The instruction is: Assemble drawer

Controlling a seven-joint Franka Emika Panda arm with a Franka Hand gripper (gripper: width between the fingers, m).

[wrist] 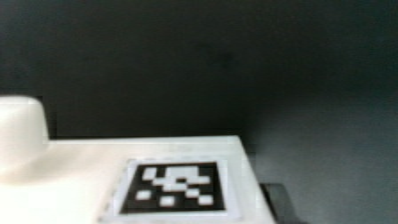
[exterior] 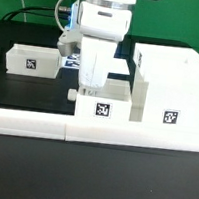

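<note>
Here, on the black table (exterior: 24, 93), the jaws hang over a tagged tray (exterior: 115, 105); open or closed, I cannot tell.

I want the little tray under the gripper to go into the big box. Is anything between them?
Nothing visible does. The tray sits close beside the housing, on the exterior view's left of it, with no object between them.
</note>
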